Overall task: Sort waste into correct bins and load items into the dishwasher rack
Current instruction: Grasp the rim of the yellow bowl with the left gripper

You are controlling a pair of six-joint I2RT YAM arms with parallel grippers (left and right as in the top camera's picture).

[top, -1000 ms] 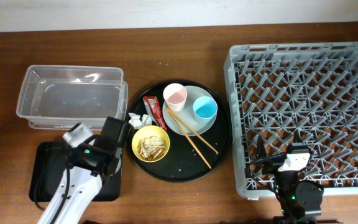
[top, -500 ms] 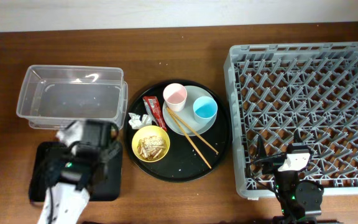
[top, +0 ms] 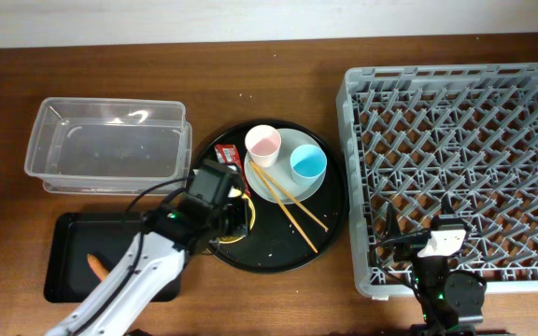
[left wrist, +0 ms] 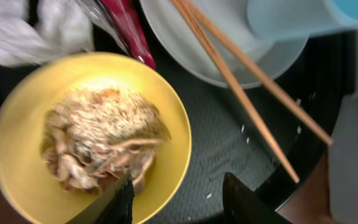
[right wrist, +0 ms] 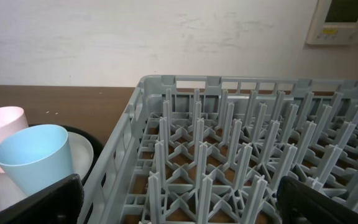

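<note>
The left gripper (left wrist: 178, 180) hangs over the yellow bowl (left wrist: 17, 118) at centre frame, jaws apart astride its right rim, likely to lift it and tip out the scraps (left wrist: 98, 146). The carrot (top: 94, 266) lies in the black tray (top: 68, 238), lower left. The right gripper (right wrist: 179, 180) sits wide apart by the rack (right wrist: 166, 81).

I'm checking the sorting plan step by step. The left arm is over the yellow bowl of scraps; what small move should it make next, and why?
Probably lower slightly and close on the rim of the yellow bowl. The left gripper has its jaws apart astride that rim, gripping nothing. The food scraps lie in the bowl, so it likely needs emptying before racking.
</note>
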